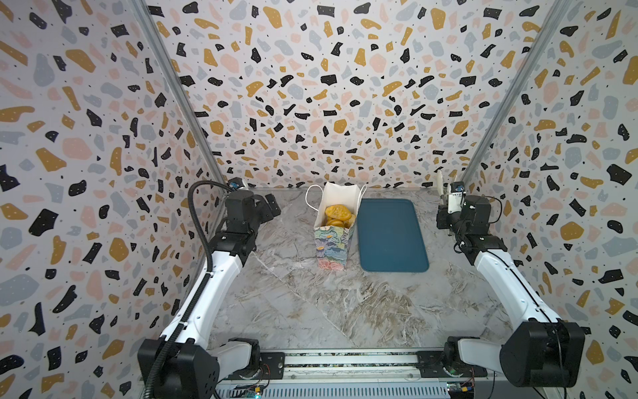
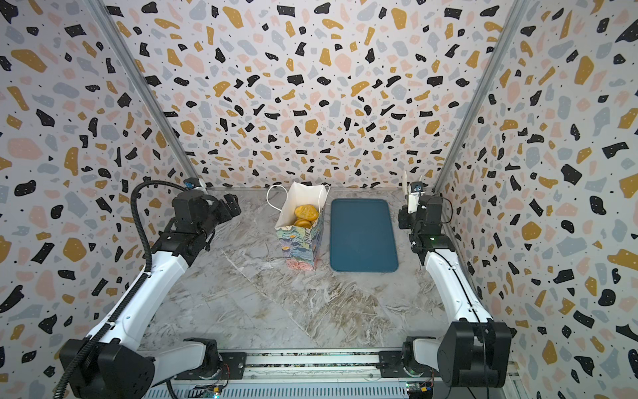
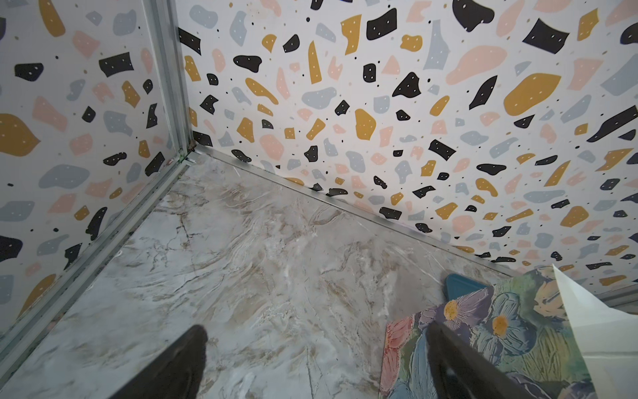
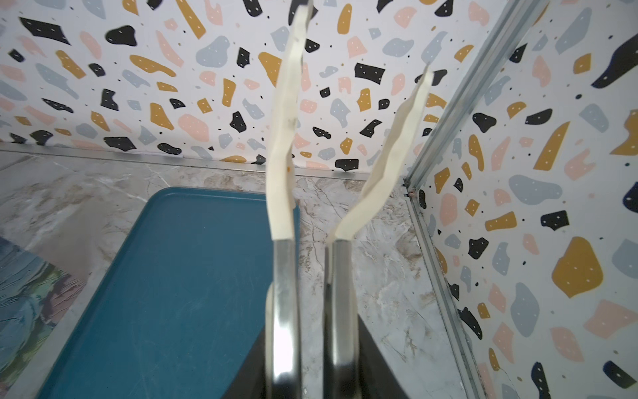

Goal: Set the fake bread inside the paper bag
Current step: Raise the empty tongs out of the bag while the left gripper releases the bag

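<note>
While our left jaws stand spread and right jaws slightly parted, both empty, brushing the tall bag [image 1: 333,248] could spill our bread [image 1: 337,211].

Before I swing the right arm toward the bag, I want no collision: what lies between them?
The tray, flat and empty, beside the bag, then bare table up to the right arm; both top views show it.

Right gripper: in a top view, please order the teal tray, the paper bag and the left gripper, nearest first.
From the right gripper:
1. teal tray, beside it, toward the middle.
2. paper bag, on the tray's other side.
3. left gripper, far across, on the left.
</note>
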### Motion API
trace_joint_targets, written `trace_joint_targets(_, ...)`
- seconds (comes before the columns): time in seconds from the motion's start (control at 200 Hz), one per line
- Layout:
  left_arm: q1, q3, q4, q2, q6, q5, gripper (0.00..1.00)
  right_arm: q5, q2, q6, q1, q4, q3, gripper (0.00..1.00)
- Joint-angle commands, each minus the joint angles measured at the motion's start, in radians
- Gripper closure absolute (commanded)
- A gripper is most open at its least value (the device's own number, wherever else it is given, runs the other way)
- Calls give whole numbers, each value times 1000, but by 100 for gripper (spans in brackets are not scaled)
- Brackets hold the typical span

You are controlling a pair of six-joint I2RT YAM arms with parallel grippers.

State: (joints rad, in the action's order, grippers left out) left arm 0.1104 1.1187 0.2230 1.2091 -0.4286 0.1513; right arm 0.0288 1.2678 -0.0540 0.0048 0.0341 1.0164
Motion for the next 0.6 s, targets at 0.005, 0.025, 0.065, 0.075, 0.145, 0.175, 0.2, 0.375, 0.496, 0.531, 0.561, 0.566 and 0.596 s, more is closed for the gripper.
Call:
trace_joint_targets(0.005, -9, -22, -40, -9, 27, 28, 0, 40, 18, 4, -16, -108, -10, 67)
trace_joint_targets(0.025, -9, -27, -45, -12, 29, 26, 1, 43, 24, 4, -20, -114, -12, 67)
trace_joint_targets(0.065, -9, -41, -55, -17, 34, 27, 1, 46, 31, 2, -27, -124, -21, 67)
trace_joint_targets(0.075, -9, -46, -57, -18, 36, 28, 1, 45, 36, 3, -30, -127, -22, 67)
trace_joint_targets(0.145, -9, -68, -70, -27, 40, 40, 0, 56, 55, 13, -40, -138, -33, 67)
trace_joint_targets(0.175, -9, -77, -71, -29, 39, 51, 1, 73, 67, 20, -44, -136, -33, 67)
trace_joint_targets(0.2, -9, -82, -70, -31, 39, 59, 1, 89, 79, 29, -46, -134, -34, 67)
trace_joint_targets(0.375, -11, -109, -77, -39, 33, 65, 0, 114, 149, 42, -59, -153, -67, 68)
trace_joint_targets(0.496, -11, -122, -82, -39, 17, 70, 0, 109, 198, 48, -67, -187, -96, 68)
trace_joint_targets(0.531, -11, -128, -81, -37, 9, 77, 0, 110, 214, 46, -67, -198, -102, 68)
trace_joint_targets(0.561, -11, -130, -82, -36, 7, 76, 0, 111, 229, 45, -69, -204, -107, 68)
trace_joint_targets(0.566, -11, -131, -82, -37, 7, 75, 0, 112, 232, 44, -68, -205, -107, 68)
trace_joint_targets(0.596, -11, -135, -85, -36, 7, 71, 0, 116, 248, 45, -68, -205, -106, 68)
